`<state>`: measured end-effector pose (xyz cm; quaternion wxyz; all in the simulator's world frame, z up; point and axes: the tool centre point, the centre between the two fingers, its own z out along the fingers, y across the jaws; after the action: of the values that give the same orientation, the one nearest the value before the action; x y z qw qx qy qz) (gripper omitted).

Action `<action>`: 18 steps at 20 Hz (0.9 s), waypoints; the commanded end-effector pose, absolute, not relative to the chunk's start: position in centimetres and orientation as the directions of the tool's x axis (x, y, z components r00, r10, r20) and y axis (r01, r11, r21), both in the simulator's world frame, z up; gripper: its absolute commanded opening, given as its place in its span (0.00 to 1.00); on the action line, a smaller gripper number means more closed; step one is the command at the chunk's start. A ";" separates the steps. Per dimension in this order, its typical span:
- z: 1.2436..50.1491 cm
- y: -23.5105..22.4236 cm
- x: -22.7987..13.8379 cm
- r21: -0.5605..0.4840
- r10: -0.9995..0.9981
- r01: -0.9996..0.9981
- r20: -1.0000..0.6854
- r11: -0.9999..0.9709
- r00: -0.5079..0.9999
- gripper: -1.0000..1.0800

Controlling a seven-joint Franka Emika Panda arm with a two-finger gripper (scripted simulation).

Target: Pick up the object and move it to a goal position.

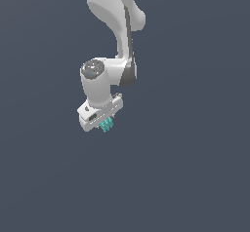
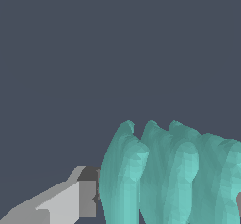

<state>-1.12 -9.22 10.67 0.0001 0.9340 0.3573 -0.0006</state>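
The object [image 1: 107,125] is a small teal ribbed lump sticking out from under the white hand of my gripper [image 1: 104,124], near the middle of the exterior view. In the wrist view the object [image 2: 169,171] fills much of the picture, its parallel ridges standing upright between the jaws. One grey finger [image 2: 70,202] presses against its side, and a sliver of the other finger [image 2: 238,204] shows at the picture's edge. My gripper [image 2: 167,206] is shut on the object. The fingertips themselves are hidden in the exterior view.
A plain dark grey-blue surface surrounds the arm in both views. The white arm [image 1: 117,26] comes down from the top of the exterior view. No other objects or goal marker show.
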 end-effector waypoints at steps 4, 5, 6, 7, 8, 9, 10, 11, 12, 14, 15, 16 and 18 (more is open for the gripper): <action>14.3 -10.9 -4.4 0.000 0.667 0.667 -0.001 -0.745 0.745 0.00; 14.9 -11.2 -5.0 0.000 0.667 0.667 -0.001 -0.745 0.745 0.00; 15.5 -11.5 -5.6 0.000 0.667 0.667 -0.001 -0.745 0.745 0.00; 16.1 -11.7 -6.1 0.000 0.667 0.667 -0.001 -0.745 0.745 0.00; 16.6 -12.0 -6.6 0.000 0.667 0.667 -0.001 -0.745 0.745 0.00; 17.2 -12.3 -7.0 0.000 0.667 0.667 0.000 -0.745 0.745 0.00; 17.7 -12.5 -7.5 0.000 0.667 0.667 0.000 -0.745 0.745 0.00; 18.1 -12.7 -7.9 0.000 0.667 0.667 0.000 -0.745 0.745 0.00; 18.6 -12.9 -8.2 0.000 0.667 0.667 0.000 -0.745 0.745 0.00; 19.4 -13.3 -8.9 0.000 0.667 0.667 0.000 -0.745 0.745 0.00; 19.7 -13.4 -9.2 0.000 0.667 0.667 0.000 -0.745 0.745 0.00; 20.0 -13.6 -9.4 0.000 0.667 0.667 0.000 -0.745 0.745 0.00; 20.5 -13.8 -9.8 0.000 0.667 0.667 0.000 -0.745 0.745 0.00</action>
<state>-9.46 -13.65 20.10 0.0001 0.9342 0.3568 0.0003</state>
